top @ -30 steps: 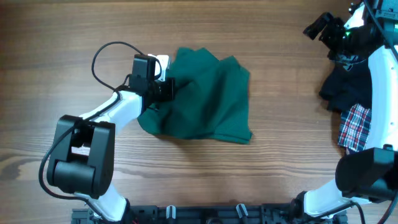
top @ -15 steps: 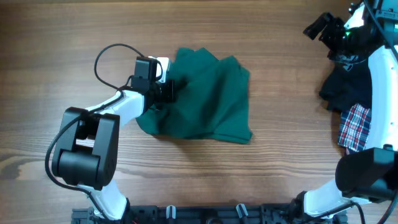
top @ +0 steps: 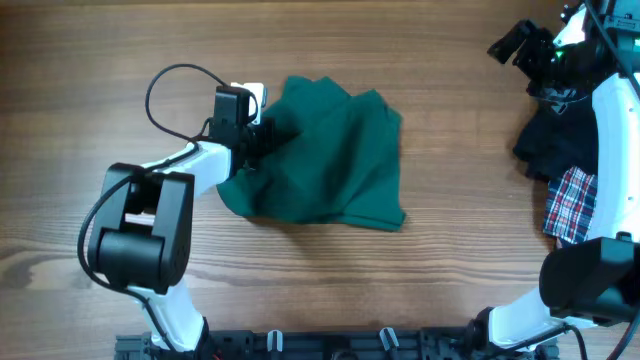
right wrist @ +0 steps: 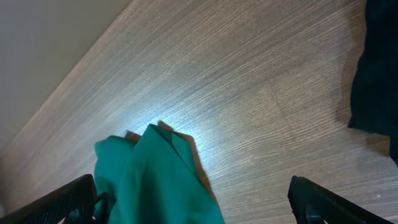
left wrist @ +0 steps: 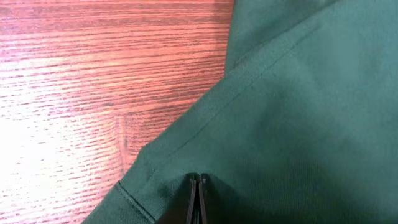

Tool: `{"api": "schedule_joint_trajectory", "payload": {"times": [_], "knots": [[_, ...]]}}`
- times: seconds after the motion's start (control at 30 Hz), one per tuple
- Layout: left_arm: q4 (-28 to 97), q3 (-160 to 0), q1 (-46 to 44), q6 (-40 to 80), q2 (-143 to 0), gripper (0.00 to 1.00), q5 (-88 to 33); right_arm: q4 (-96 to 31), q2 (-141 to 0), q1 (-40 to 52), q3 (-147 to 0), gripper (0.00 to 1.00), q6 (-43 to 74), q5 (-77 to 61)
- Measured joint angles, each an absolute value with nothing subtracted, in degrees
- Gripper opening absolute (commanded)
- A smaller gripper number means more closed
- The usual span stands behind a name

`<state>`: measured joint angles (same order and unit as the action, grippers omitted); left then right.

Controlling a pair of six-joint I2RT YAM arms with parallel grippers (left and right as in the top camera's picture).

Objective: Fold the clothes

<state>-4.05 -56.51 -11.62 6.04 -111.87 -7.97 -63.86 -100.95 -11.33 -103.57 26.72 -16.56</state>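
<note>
The dark green garment [top: 330, 160] lies crumpled in a rough rectangle at the middle of the wooden table. My left gripper [top: 262, 135] is at its upper left edge. In the left wrist view its fingers [left wrist: 196, 182] are pressed together on the green fabric [left wrist: 298, 124], which puckers round the tips near a stitched hem. My right gripper [top: 520, 45] is raised at the far right, open and empty. Its wrist view [right wrist: 196, 205] shows the spread fingertips and the green garment [right wrist: 155, 180] far below.
A black garment [top: 555, 135] and a red-white-blue plaid cloth [top: 572, 205] are heaped at the right edge, beside the right arm. The black garment also shows in the right wrist view [right wrist: 376, 74]. Bare wood [top: 100, 80] surrounds the green garment.
My left gripper has shifted slightly up and left at the garment's edge, and the arm's cable loop moved with it. The right arm has not moved.
</note>
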Motion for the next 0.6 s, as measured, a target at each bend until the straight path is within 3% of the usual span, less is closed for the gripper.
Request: {"api": "schedule_joint_trajectory", "payload": {"times": [0.27, 0.6], "knots": [[-9.52, -56.47, -10.35, 6.04, -113.47, 0.04, -6.59, -63.86, -100.92, -11.33, -103.57, 1.0, 26.68, -16.56], [-22.41, -55.99, -2.48, 5.82, -114.43, 0.04, -2.81, -64.31, -100.92, -11.33, -103.53, 1.0, 26.68, -16.56]]}}
